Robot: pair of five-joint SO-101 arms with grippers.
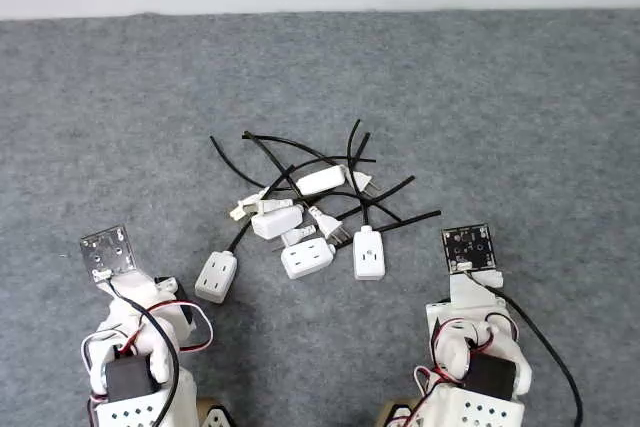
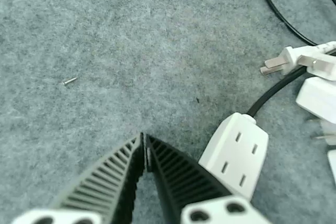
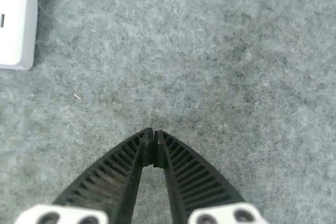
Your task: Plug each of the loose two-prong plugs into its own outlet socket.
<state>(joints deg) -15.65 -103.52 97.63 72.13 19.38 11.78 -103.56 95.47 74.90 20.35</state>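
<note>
The left fingers [image 2: 144,142] are pressed together and hold nothing, low over the bare table [image 2: 79,24]. The right fingers [image 3: 153,136] are likewise pressed together and empty.

Just beside the left fingers, on the side toward the other arm, lies the nearest outlet socket [image 2: 236,150]. It is face up, and its black cord [image 2: 273,90] runs away from the fingertips. Beyond it, a two-prong plug [image 2: 286,61] lies flat with both prongs bare. Ahead of the right fingers and well apart from their tips, we see the edge of a second socket [image 3: 16,19].

Farther out, between and ahead of both pairs of fingers, the remaining sockets and plugs form a tangled pile [image 1: 310,207] with cords crossing one another. As far as the high view shows, no plug is seated, so we judge the task to be at its start.

We expect the plugs to be light, rigid and smooth-sided, with thin prongs that could bend. We recommend gripping the plug body on its flat sides just behind the prongs, never on the prongs or the cord. The cords look short and springy, so lifting one plug may drag its neighbours. The sockets also look light and will likely slide under insertion force, so we advise bracing the socket's side walls with the other fingers.
</note>
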